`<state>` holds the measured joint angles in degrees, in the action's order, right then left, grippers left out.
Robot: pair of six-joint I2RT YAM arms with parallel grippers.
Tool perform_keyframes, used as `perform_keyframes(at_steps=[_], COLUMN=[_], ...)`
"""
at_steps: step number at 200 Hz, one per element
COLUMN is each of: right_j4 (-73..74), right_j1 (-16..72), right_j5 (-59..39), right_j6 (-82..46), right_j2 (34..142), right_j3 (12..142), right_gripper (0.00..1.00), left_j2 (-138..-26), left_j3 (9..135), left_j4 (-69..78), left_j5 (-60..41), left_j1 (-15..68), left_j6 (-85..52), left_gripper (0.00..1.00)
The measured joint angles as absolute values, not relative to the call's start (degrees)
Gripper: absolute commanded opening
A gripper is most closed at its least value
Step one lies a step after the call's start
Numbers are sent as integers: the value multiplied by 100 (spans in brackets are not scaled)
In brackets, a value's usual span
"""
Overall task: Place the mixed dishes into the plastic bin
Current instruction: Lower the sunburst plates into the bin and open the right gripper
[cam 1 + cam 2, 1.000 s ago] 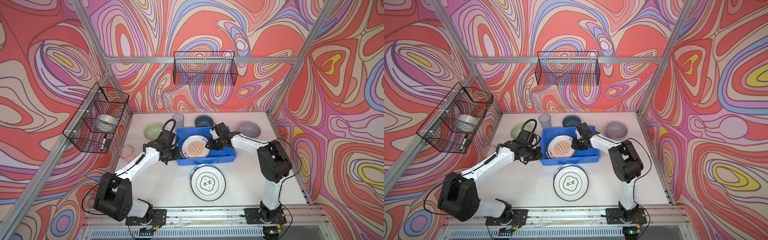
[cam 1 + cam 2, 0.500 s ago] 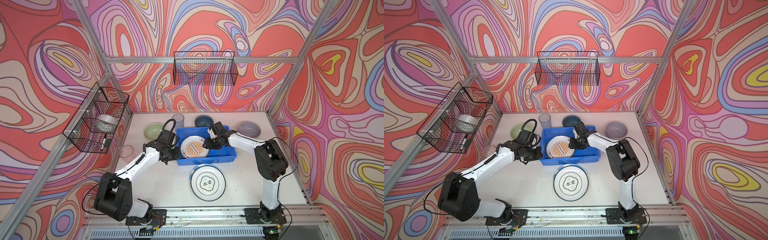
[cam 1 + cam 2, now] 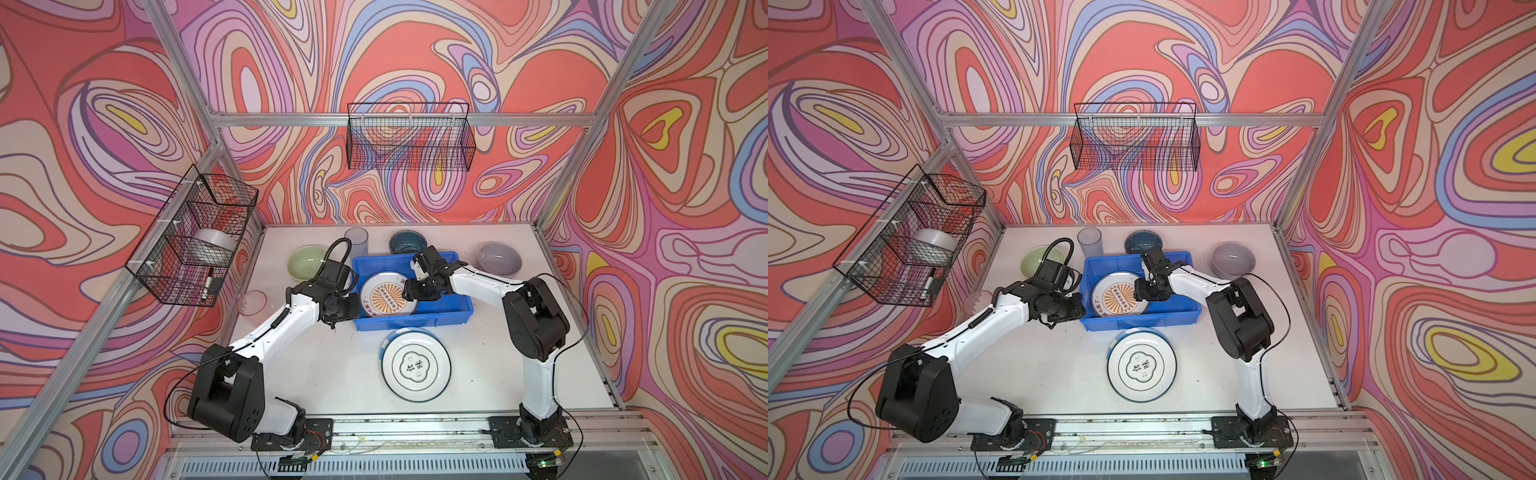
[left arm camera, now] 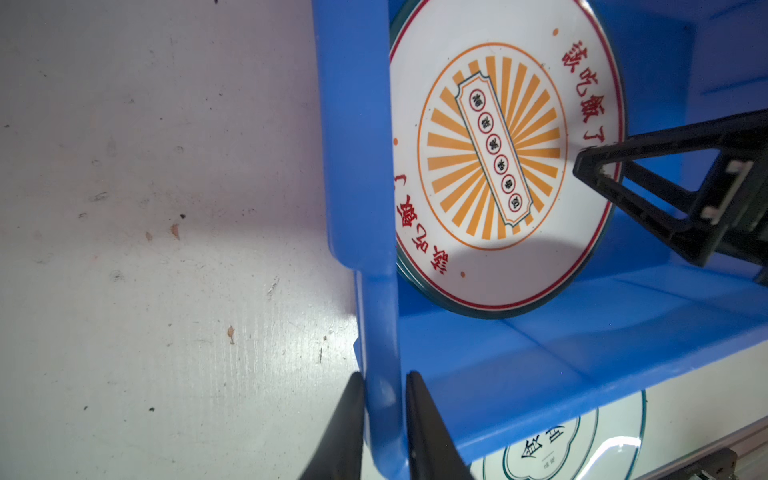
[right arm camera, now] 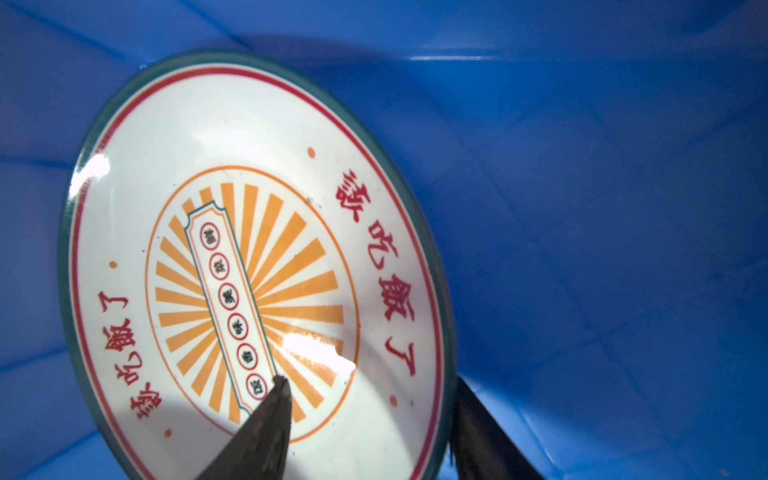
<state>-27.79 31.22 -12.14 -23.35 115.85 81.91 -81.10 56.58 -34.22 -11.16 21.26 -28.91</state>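
The bright blue plastic bin (image 3: 453,309) (image 3: 1179,309) stands mid-table. An orange-sunburst plate (image 3: 384,297) (image 5: 249,270) lies in its left half. My right gripper (image 3: 409,293) (image 5: 370,381) is open, its fingers wide apart astride the plate's right rim. My left gripper (image 3: 353,309) (image 4: 384,376) is shut on the bin's left wall. A green-rimmed plate (image 3: 416,365) lies on the table in front of the bin. Around the bin stand a pale green bowl (image 3: 307,262), a bluish tumbler (image 3: 356,240), a dark blue bowl (image 3: 407,243), a lavender bowl (image 3: 498,259) and a pink tumbler (image 3: 254,301).
A black wire basket (image 3: 409,137) hangs on the back wall. Another basket (image 3: 195,237) on the left wall holds a white tape roll (image 3: 214,245). Aluminium posts frame the table's corners.
My right gripper's jaws have spread apart and it has slid a little left over the orange plate. The left arm and the bin have not moved.
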Motion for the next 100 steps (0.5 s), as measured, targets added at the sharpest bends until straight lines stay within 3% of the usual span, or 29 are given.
perform_keyframes(at_steps=[45,100], right_j4=[-2770,-2991], right_j1=[3122,3127], right_j5=[-1251,-1107], right_j6=[-2305,-2193], right_j2=[11590,11557], right_j3=[8191,8305], right_gripper=[64,65], left_j2=[-8110,-8097], left_j3=[5669,5865], left_j4=[-3454,-3538], left_j5=[-1114,-1129], left_j1=[2126,2128], left_j6=[-2886,-2851], left_gripper=[23,44])
